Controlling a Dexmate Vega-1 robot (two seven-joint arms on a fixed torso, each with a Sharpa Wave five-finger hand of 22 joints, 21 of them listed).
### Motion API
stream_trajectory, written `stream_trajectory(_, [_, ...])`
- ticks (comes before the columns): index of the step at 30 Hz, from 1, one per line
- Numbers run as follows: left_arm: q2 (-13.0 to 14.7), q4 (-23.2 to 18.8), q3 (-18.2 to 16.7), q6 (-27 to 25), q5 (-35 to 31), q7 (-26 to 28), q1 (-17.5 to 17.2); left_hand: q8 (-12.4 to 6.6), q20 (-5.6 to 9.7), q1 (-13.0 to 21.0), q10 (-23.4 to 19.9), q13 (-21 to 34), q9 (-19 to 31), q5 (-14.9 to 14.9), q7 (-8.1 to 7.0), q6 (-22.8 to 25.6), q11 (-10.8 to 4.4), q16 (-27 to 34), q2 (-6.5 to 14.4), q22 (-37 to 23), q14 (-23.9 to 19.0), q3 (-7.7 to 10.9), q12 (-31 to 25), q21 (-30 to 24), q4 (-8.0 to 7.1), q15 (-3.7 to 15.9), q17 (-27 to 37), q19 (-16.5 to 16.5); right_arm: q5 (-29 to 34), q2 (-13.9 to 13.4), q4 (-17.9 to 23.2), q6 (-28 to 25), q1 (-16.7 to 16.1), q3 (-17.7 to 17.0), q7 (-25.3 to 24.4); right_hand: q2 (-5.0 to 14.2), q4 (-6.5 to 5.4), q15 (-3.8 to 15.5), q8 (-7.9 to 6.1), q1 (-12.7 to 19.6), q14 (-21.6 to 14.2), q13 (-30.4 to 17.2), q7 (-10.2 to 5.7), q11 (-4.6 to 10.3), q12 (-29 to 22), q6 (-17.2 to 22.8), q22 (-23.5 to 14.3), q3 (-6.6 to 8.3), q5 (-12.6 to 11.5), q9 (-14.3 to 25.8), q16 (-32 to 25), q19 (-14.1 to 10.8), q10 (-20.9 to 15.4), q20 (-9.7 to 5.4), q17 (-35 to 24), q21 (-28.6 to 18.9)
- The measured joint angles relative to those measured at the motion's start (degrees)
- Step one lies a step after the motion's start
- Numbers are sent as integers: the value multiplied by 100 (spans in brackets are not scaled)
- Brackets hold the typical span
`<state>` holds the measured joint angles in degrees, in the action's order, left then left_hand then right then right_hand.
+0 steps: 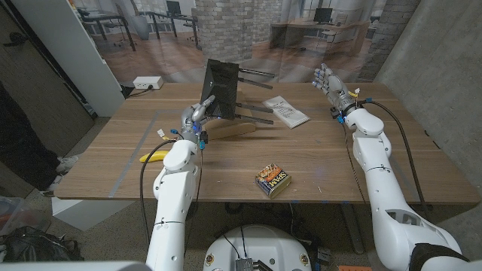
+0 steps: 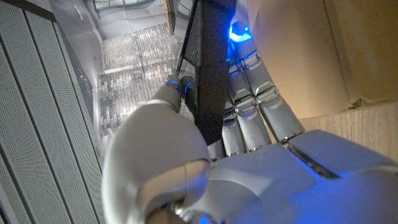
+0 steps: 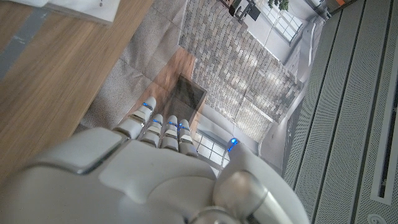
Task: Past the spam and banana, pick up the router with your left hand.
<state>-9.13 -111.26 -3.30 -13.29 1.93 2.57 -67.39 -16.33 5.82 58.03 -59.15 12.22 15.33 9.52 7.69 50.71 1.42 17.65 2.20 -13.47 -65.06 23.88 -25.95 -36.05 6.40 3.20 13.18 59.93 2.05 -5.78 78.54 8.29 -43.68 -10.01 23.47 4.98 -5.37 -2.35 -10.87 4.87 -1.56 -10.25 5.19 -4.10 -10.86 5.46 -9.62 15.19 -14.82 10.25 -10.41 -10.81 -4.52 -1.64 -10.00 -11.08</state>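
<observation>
The black router (image 1: 224, 89) is held upright on its edge past the middle of the table, its antennas (image 1: 254, 113) sticking out to the right. My left hand (image 1: 197, 113) grips its near left edge. In the left wrist view the thumb and fingers (image 2: 252, 106) clamp the router's dark slab (image 2: 208, 74) from both sides. The yellow banana (image 1: 154, 156) lies near my left forearm. The spam tin (image 1: 273, 181) sits near the front edge. My right hand (image 1: 329, 81) is raised at the far right with straight, spread fingers (image 3: 158, 127), holding nothing.
A tan cardboard piece (image 1: 230, 129) lies just below the router. A white printed packet (image 1: 286, 111) lies to the router's right. A white box (image 1: 147, 83) sits on the table's far left corner. A person's leg and shoe (image 1: 64, 163) are at the left.
</observation>
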Motion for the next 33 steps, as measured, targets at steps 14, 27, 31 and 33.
stream_trajectory(14, [196, 126, -52, 139, -55, -134, 226, 20, 19, 0, -1, 162, 40, 8, 18, 18, -1, -2, 0, 1, -7, 1, -37, -51, -1, 6, -12, -40, 46, -11, 204, -179, -48, -34, -90, 0, 0, -22, -16, 0, -21, 0, 23, 9, 0, 40, 0, 0, 0, 0, -40, -30, -52, 32, 1, 0])
stream_trajectory(27, [333, 379, -77, 450, -141, -332, 463, 21, 18, 22, -11, 660, 81, 7, 17, 19, -9, -2, -22, 1, -10, 25, -41, -136, -25, 6, 2, -41, 88, -2, 676, -342, -236, -179, -248, 0, 0, -9, -44, 0, -53, 0, 3, 1, 0, 59, 0, 0, 0, 0, -40, -51, -60, 10, 1, 0])
stream_trajectory(31, [373, 473, -66, 552, -181, -362, 545, 21, 9, 22, -11, 697, 82, 7, 17, 19, -9, -2, -22, 17, -11, 25, -56, -155, -25, 5, 2, -49, 102, 7, 735, -371, -262, -208, -303, 0, 0, 0, -44, 0, -61, 0, 23, 1, 0, 79, 0, 0, 1, 0, -40, -51, -60, 10, 1, 0])
stream_trajectory(33, [397, 536, -55, 626, -207, -380, 599, 21, 10, 22, -11, 700, 82, 6, 17, 19, -9, -2, -22, 17, -11, 25, -56, -155, -25, 5, 2, -50, 114, 14, 767, -384, -279, -227, -340, 0, 0, 0, -44, 0, -61, 0, 23, 1, 0, 79, 0, 0, 1, 0, -40, -51, -60, 11, 1, 0])
